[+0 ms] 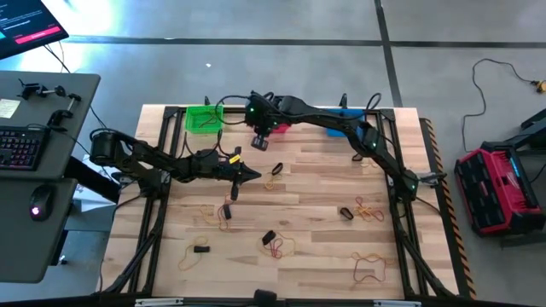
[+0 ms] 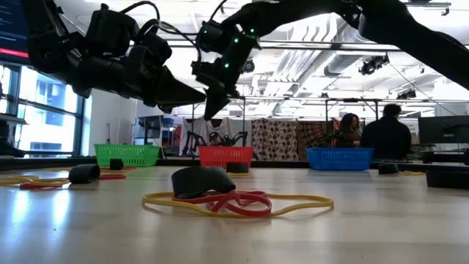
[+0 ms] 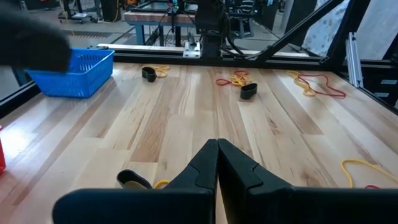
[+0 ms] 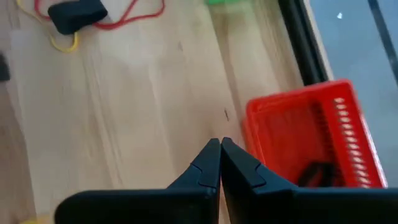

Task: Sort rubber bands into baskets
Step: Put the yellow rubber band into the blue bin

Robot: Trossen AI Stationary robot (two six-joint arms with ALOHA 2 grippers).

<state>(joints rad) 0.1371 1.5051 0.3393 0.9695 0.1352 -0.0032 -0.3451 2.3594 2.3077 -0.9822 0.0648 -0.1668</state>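
Baskets stand in a row along the far edge of the desk (image 1: pixel 324 264): the green basket (image 1: pixel 203 118) toward the far left corner, the red basket (image 4: pixel 311 140) in the middle, the blue basket (image 3: pixel 73 73) further right, partly hidden under the right arm in the high view. Kept at the back like this, they leave the open wood free for picking.

The rubber bands (image 1: pixel 368 211) lie loose over the middle and near part of the desk, in tan, red and black, some in small tangles, most well apart from the baskets; one dark band already seems to sit in the red basket.

The left gripper (image 1: pixel 253 175) hangs over the middle of the desk, its fingers (image 3: pixel 205 165) pressed together on nothing, with a black band (image 3: pixel 132 180) just beside them. It looks ready to open and drop onto a band.

The right gripper (image 1: pixel 259 143) hovers just in front of the red basket, fingers (image 4: pixel 233 165) also closed and empty, probably poised between one drop and the next pick.
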